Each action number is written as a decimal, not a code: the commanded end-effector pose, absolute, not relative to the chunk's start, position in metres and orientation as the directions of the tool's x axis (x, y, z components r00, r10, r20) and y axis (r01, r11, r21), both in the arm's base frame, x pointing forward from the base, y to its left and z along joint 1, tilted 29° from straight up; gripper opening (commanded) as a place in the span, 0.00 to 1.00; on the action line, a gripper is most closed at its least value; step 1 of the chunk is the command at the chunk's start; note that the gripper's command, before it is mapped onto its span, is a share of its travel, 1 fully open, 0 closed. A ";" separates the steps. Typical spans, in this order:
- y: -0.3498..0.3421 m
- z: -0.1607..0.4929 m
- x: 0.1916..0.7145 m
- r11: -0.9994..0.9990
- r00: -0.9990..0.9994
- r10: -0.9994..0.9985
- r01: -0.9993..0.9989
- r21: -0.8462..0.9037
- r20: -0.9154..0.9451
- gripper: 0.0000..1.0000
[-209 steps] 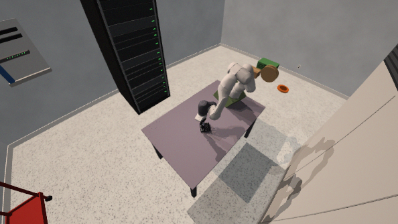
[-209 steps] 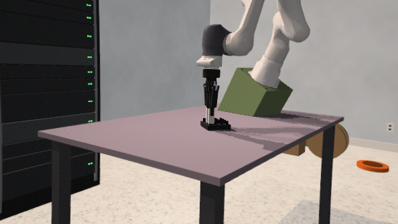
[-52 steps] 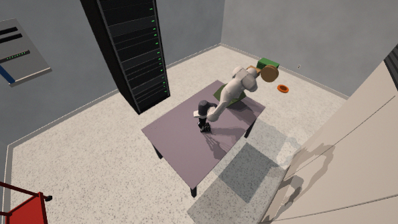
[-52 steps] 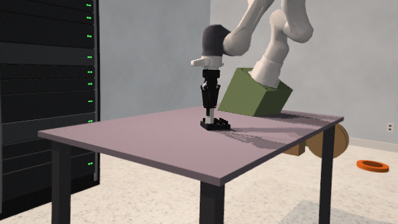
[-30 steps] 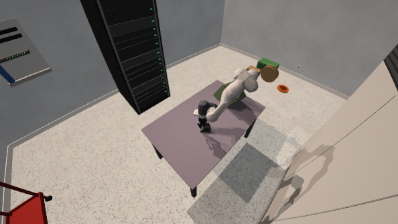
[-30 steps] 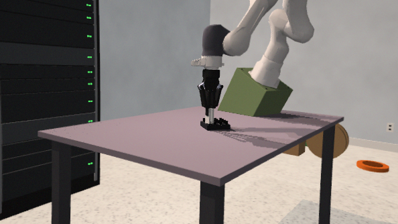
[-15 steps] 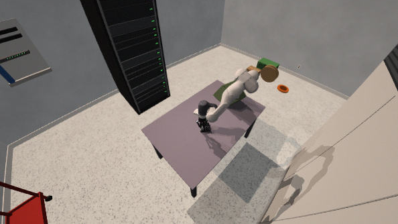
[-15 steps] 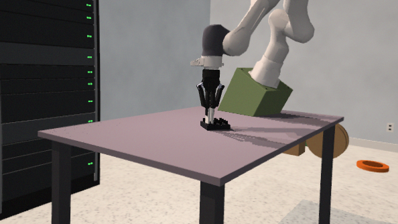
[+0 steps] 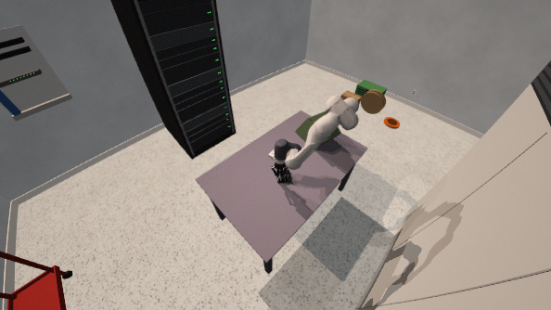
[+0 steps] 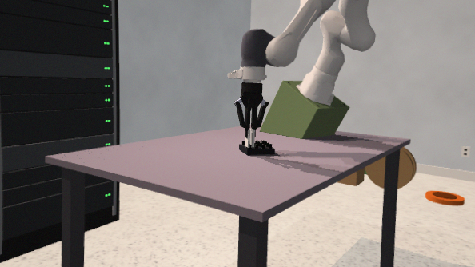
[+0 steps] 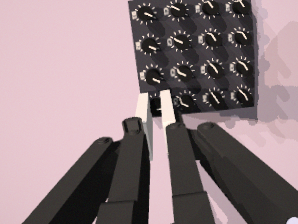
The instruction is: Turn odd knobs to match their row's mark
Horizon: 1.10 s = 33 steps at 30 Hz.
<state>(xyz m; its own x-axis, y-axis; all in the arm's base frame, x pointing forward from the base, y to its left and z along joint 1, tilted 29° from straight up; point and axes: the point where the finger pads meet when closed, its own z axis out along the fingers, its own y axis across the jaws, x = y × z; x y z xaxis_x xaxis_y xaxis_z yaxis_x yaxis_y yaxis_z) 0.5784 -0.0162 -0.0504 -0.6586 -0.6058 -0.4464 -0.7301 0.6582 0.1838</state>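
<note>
The black knob box [image 10: 261, 152] [image 11: 162, 28] stands on the table; in the wrist view its front is at the left and row D is the left column. My gripper [image 10: 250, 144] [image 11: 156, 106] points straight down at the front corner, its fingers close together and shut on knob D4 [image 11: 156, 104], whose line is mostly hidden. Knob D1 [image 11: 145, 14] and knob D2 [image 11: 150, 46] point right and slightly down in the wrist view; knob D3 [image 11: 153, 76] looks a little steeper. Rows A, B and C show slanting lines; their exact marks are too small to tell.
The mauve table [image 9: 241, 187] [image 10: 180, 177] carries the box. The green block [image 10: 305, 117] under the arm's base stands behind the box. The other knobs stand close beside my fingers. A black server rack [image 9: 185, 58] [image 10: 52, 121] stands beyond the table.
</note>
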 end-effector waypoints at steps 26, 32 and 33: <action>-0.015 -0.050 0.578 0.693 -0.704 -0.564 -0.688 0.216 -0.433 0.12; -0.015 -0.050 0.578 0.693 -0.704 -0.564 -0.688 0.216 -0.433 0.12; -0.015 -0.050 0.578 0.693 -0.704 -0.564 -0.688 0.216 -0.433 0.12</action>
<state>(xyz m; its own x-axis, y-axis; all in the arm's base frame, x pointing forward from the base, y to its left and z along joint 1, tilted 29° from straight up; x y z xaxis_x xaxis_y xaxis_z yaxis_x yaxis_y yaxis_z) 0.5784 -0.0157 -0.0501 -0.7000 -0.5671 -0.4340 -0.6912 0.6909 0.2121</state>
